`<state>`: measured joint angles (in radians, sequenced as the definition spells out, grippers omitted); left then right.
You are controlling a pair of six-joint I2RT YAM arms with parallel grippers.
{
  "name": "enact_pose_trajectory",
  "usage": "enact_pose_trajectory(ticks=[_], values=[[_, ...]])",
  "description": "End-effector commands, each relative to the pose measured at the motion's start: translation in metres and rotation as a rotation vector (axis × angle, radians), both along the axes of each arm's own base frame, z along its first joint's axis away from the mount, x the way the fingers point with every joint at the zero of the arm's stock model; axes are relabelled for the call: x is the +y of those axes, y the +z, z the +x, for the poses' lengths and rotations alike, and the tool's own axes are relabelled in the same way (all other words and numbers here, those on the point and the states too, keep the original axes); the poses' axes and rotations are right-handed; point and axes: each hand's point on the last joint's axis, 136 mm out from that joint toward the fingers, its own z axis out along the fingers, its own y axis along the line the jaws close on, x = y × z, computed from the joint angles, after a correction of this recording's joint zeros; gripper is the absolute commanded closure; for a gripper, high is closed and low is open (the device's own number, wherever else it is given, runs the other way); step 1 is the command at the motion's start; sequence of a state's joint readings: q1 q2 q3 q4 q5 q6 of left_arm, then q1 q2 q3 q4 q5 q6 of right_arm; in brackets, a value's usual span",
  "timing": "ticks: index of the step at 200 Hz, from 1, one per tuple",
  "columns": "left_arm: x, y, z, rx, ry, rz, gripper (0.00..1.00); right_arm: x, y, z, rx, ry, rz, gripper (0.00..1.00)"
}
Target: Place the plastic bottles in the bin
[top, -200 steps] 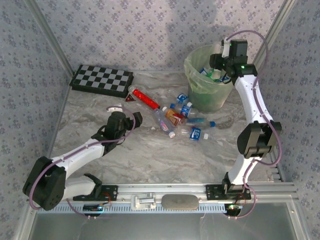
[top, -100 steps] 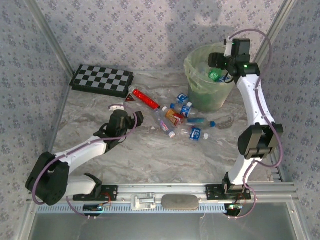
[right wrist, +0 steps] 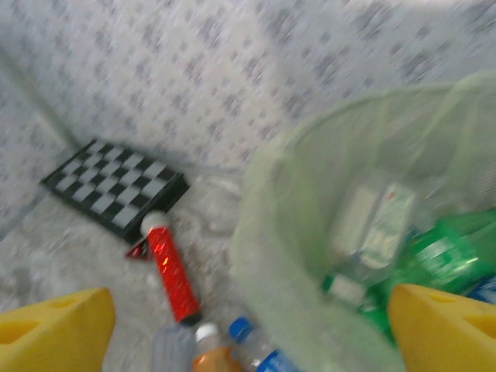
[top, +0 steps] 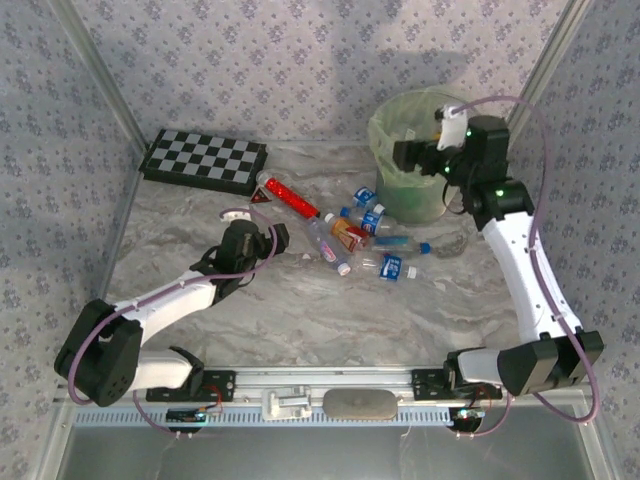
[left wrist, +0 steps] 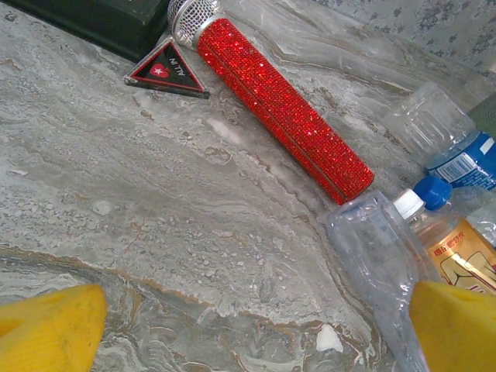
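And it's away: my right pincer (top: 402, 157) has sprung wide and empty, pulling back to the bin (top: 385, 120) rim, the green bottle (right wrist: 442, 252) now lying inside, while more bottles (top: 372, 240) wait on the table (top: 300, 310) beside my open left pincer (top: 262, 238).

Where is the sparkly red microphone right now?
The microphone lies on the table in the top view, left of the bin, its silver head near the checkerboard and its other end beside the loose bottles.
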<state>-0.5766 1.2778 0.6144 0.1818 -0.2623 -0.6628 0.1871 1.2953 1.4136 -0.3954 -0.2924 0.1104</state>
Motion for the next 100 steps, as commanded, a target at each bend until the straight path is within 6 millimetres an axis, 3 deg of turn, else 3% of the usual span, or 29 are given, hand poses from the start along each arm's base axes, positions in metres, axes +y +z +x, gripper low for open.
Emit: enact_pose_trajectory(ticks=[1, 27, 34, 57, 100], values=[[-0.006, 0.019, 0.008, -0.037, 0.012, -0.03, 0.0, 0.034, -0.039, -0.031, 0.102, 0.136, -0.008, 0.0], [-0.008, 0.019, 0.008, -0.037, 0.013, -0.032, 0.0, 0.061, -0.081, -0.056, 0.2, 0.19, -0.028, 0.0], [-0.008, 0.019, 0.008, -0.036, 0.012, -0.031, 0.0, 0.067, -0.106, -0.064, 0.254, 0.199, -0.057, 0.0], [-0.011, 0.019, 0.008, -0.033, 0.003, -0.031, 0.0, 0.081, -0.141, -0.079, 0.322, 0.207, -0.139, 0.0], [-0.012, 0.016, 0.007, -0.018, -0.004, -0.023, 0.0, 0.071, -0.204, -0.096, 0.48, 0.166, -0.412, 0.0]])
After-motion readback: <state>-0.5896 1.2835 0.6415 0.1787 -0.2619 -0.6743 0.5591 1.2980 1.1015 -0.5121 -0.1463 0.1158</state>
